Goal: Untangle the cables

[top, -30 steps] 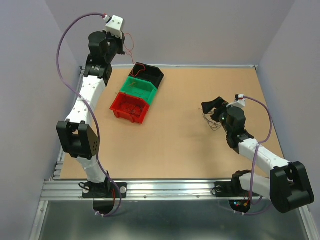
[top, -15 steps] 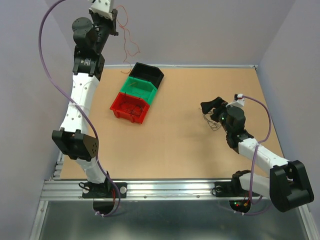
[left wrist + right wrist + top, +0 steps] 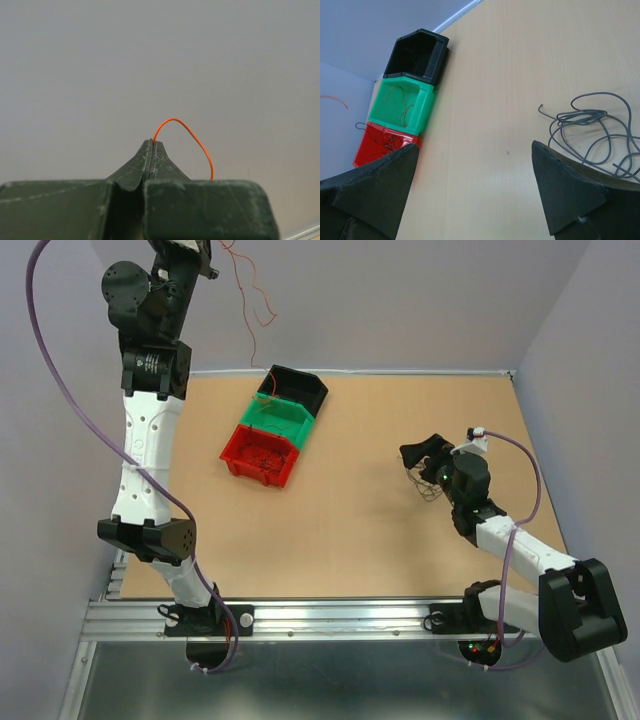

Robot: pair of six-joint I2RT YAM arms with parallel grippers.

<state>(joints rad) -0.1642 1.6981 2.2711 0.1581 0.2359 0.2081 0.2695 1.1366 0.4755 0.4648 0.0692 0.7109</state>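
High above the table (image 3: 400, 540), orange cable (image 3: 172, 119) pinched in left end effector (image 3: 151, 145)

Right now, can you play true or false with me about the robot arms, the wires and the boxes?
1. The left gripper pinches an orange wire. True.
2. The right gripper is shut. False: its jaws stand wide open.
3. The green bin sits between the black bin and the red bin. True.
4. The grey wires lie in the black bin. False: they lie on the table, by the right gripper.
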